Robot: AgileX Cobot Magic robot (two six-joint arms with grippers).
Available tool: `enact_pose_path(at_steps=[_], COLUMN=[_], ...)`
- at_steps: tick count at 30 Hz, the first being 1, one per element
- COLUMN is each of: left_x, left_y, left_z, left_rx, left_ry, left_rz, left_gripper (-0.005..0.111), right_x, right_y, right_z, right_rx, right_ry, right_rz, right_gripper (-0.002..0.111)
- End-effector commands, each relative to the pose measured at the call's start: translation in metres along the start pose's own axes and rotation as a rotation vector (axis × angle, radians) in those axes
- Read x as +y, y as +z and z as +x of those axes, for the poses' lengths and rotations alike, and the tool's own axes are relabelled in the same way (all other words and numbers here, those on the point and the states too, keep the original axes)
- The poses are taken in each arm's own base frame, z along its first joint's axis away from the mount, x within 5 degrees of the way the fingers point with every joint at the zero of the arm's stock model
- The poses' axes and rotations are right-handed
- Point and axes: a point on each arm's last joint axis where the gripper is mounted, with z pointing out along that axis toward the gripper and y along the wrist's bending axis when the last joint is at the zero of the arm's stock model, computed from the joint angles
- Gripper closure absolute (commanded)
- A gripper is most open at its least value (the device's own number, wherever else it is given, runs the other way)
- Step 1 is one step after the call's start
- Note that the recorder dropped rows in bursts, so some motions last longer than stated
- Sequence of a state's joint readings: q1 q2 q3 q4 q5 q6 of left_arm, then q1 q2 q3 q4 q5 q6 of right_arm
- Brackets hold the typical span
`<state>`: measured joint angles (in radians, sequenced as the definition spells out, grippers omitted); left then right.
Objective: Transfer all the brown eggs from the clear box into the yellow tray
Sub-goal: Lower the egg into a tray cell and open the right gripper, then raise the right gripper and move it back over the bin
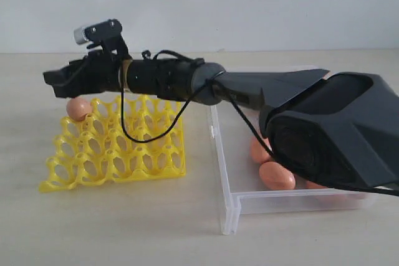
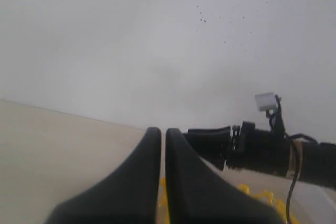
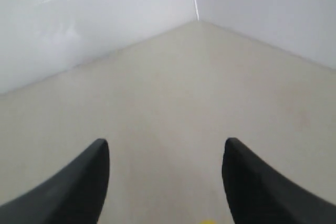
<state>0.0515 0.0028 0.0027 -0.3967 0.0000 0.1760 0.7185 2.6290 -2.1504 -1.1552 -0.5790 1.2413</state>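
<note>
The yellow tray (image 1: 118, 144) lies on the table at the left. One brown egg (image 1: 79, 108) sits in its far left corner cup. My right gripper (image 1: 55, 83) hovers just above that egg, reached across from the right. It is open, and the right wrist view shows nothing between its fingertips (image 3: 166, 144). More brown eggs (image 1: 277, 175) lie in the clear box (image 1: 228, 199) at the right, partly hidden behind my arm. My left gripper (image 2: 163, 132) is shut and empty; its camera looks past the right gripper (image 2: 210, 141) over the tray's edge (image 2: 254, 193).
The right arm's dark forearm (image 1: 330, 129) covers much of the clear box. A black cable (image 1: 134, 134) hangs from the wrist over the tray. Bare beige table (image 1: 124, 222) lies in front of both. A white wall stands behind.
</note>
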Motion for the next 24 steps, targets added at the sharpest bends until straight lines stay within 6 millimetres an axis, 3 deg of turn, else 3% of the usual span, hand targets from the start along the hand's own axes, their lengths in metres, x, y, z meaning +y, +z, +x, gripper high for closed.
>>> enact_pose_path(at_steps=[1, 3, 6, 11, 15, 20, 24], left_x=[0.000, 0.000, 0.000, 0.000, 0.000, 0.000, 0.000], left_y=[0.000, 0.000, 0.000, 0.000, 0.000, 0.000, 0.000], left_z=[-0.001, -0.001, -0.001, -0.001, -0.001, -0.001, -0.001], left_rx=[-0.004, -0.004, -0.004, -0.004, -0.004, -0.004, -0.004], left_ry=[0.005, 0.005, 0.005, 0.005, 0.005, 0.005, 0.005], left_rz=[0.005, 0.005, 0.005, 0.005, 0.005, 0.005, 0.005], left_gripper=[0.103, 0.103, 0.103, 0.103, 0.103, 0.103, 0.103], right_x=[0.017, 0.027, 0.044, 0.064, 0.056, 0.037, 0.041], right_y=[-0.013, -0.021, -0.036, -0.062, -0.076, -0.089, -0.094], right_z=[-0.059, -0.076, -0.095, -0.124, -0.129, -0.113, -0.097], right_rx=[-0.006, 0.067, 0.146, 0.176, 0.212, 0.266, 0.333], right_ry=[-0.113, -0.144, -0.120, 0.008, 0.098, 0.187, 0.243], right_rz=[-0.013, -0.037, -0.143, -0.357, -0.414, -0.417, -0.501], right_gripper=[0.053, 0.066, 0.108, 0.109, 0.109, 0.109, 0.109])
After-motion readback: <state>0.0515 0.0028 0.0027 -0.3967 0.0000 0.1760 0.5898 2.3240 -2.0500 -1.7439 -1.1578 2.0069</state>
